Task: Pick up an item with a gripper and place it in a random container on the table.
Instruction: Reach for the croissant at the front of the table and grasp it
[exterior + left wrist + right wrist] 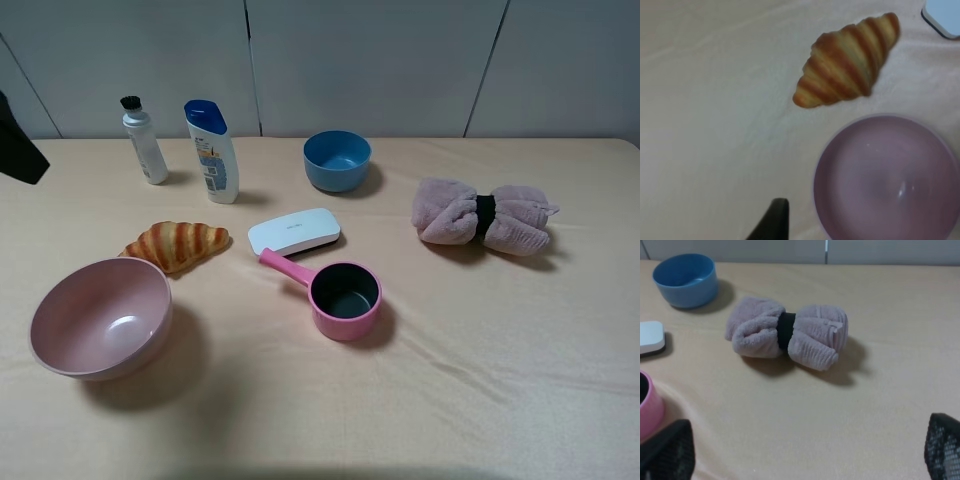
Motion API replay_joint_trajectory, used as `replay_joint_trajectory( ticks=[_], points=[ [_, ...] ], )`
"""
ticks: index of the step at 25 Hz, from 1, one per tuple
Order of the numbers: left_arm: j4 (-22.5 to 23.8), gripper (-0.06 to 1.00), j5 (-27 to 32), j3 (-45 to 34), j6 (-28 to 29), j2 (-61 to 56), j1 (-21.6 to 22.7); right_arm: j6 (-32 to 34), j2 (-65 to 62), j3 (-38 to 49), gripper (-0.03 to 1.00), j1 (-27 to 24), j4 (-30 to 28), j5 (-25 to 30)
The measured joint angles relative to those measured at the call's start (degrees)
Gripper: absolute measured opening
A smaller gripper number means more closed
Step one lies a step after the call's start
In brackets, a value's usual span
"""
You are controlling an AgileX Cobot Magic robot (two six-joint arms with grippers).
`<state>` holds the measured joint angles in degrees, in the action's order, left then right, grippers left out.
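Your right fingers [670, 452] hang spread wide and empty, well apart from the pink bowl [70, 300], only one left fingertip [774, 220] shows near its rim so I can't tell that grip, and the croissant [177, 244] lies loose just beyond the bowl, likely a short carry.

Overhead view: bright, even, soft light. Soft-edged shadows of the bowl [90, 310], saucepan [345, 298] and towel [450, 212] fall toward the near right, and a dim band runs along the near edge of the table [500, 400]. A small glint sits inside the bowl. Left wrist view: pale, washed out and blurred throughout, with the dark fingertip [775, 220] unfocused. Right wrist view: warmer, the towel crisp, the fingers [667, 452] at the corners blurred.
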<state>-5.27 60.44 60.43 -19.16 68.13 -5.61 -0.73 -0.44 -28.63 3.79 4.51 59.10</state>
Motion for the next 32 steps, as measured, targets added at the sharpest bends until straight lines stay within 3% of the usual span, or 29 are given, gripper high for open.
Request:
replay_joint_trajectory(
  ticks=[10,23,32],
  points=[
    [0.1,1.0,-0.6,4.2,-6.4,13.3,-0.4,0.0,0.0,0.0,0.69,0.0,0.0,0.0],
    [2.8,1.0,-9.6,4.7,-9.3,26.1,-4.4,0.0,0.0,0.0,0.69,0.0,0.0,0.0],
    [2.8,1.0,-10.8,9.0,-15.2,33.9,-4.9,0.0,0.0,0.0,0.69,0.0,0.0,0.0]
  ],
)
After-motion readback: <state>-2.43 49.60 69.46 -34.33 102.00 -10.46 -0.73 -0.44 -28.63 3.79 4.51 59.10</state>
